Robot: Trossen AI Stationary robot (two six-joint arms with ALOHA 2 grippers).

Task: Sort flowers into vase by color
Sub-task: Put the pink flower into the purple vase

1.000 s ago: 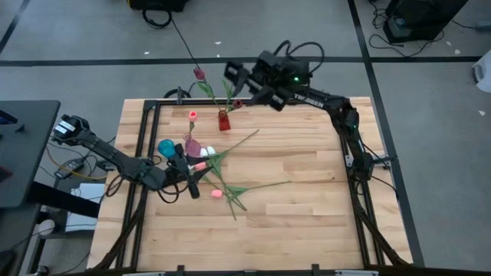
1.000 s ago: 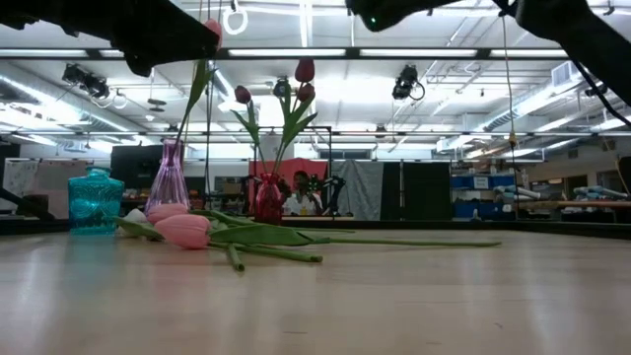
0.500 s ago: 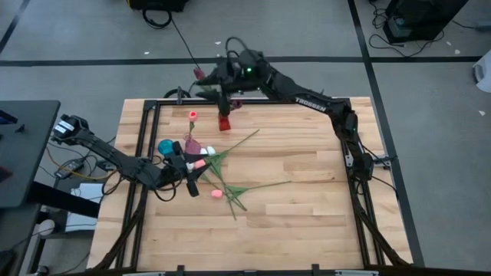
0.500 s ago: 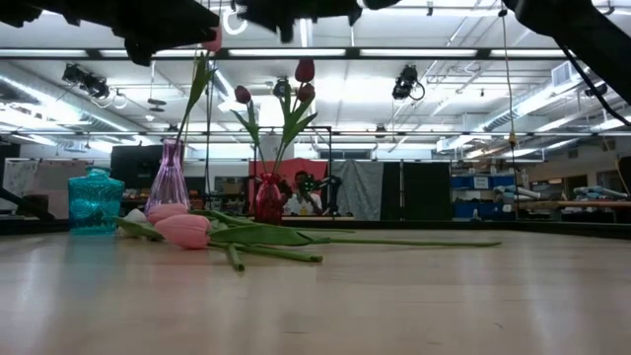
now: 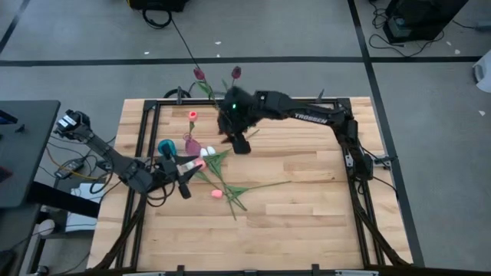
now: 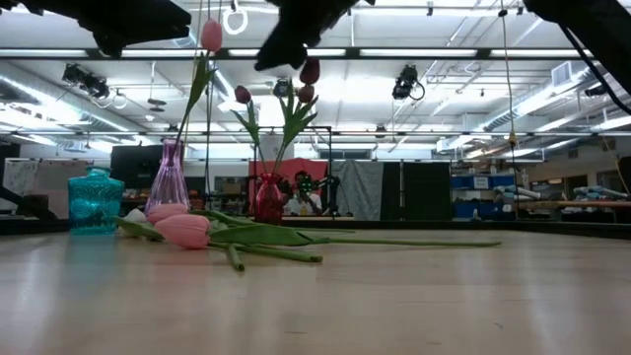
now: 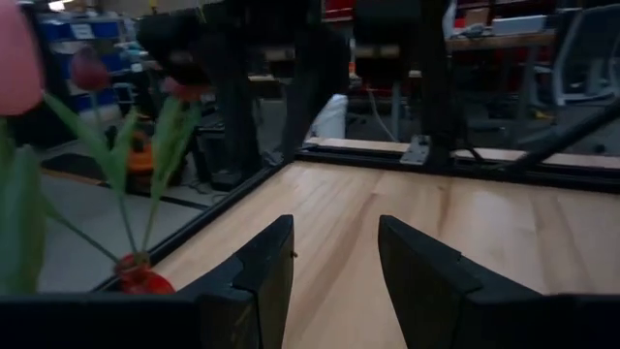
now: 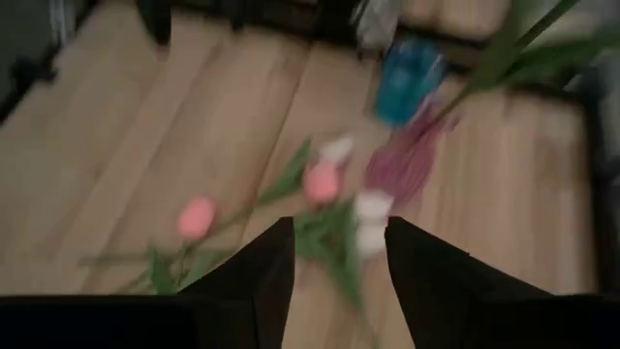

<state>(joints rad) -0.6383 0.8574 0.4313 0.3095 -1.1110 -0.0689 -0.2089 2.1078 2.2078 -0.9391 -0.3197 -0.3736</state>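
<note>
The right gripper (image 5: 239, 143) is held above the loose flowers (image 5: 219, 178) on the table (image 5: 307, 199), fingers parted and empty — presumably for a pick; the left gripper (image 5: 181, 181), likewise unclenched with nothing between its fingers, is kept beside the vases.

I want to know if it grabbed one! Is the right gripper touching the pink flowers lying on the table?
Apart. In the right wrist view the right gripper has open, empty fingers, with the pink flowers lying well beyond them.
</note>
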